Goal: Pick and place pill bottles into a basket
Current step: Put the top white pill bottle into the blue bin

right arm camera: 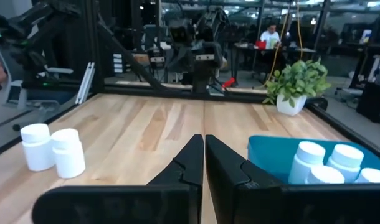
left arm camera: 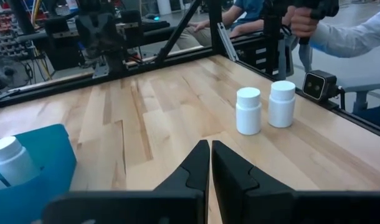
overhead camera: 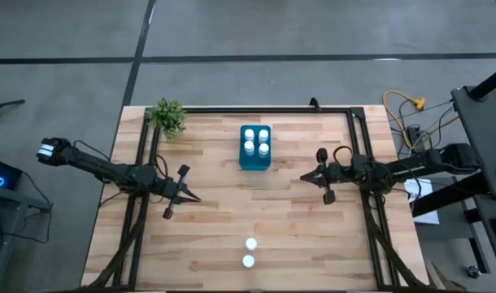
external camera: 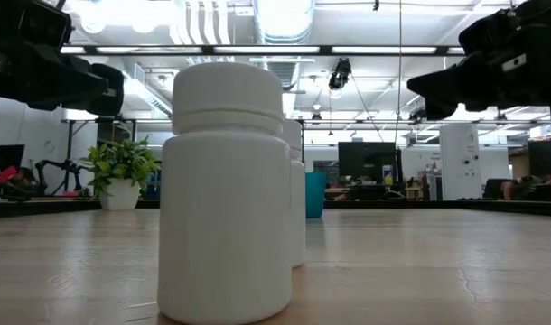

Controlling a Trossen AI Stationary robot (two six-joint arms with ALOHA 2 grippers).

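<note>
1. Two pill bottles [external camera: 226, 194] stand upright near the front edge of the table, one just behind the other and close to touching; in the low view the nearer one fills the foreground.
2. Basket [overhead camera: 254, 147]: a teal bin toward the back of the table, between the two arms, well apart from the loose pair. It holds four capped bottles [overhead camera: 257, 142], upright.
3. Progress, as a judgement: four of six bottles are placed; the front pair is left to carry over.
4. Left gripper [overhead camera: 188, 195]: poised above the table left of centre, fingers pressed together, holding nothing.
5. Right gripper [overhead camera: 308, 177]: poised just right of the basket, fingers likewise together and empty.
6. Table [overhead camera: 207, 236]: pale wooden planks bordered by a black frame; a potted plant [overhead camera: 167, 116] stands at the back left corner.
7. Room: a workshop with ceiling lights, desks and monitors beyond the table; a person's sleeve [left arm camera: 355, 36] shows at the edge in the left wrist view.
</note>
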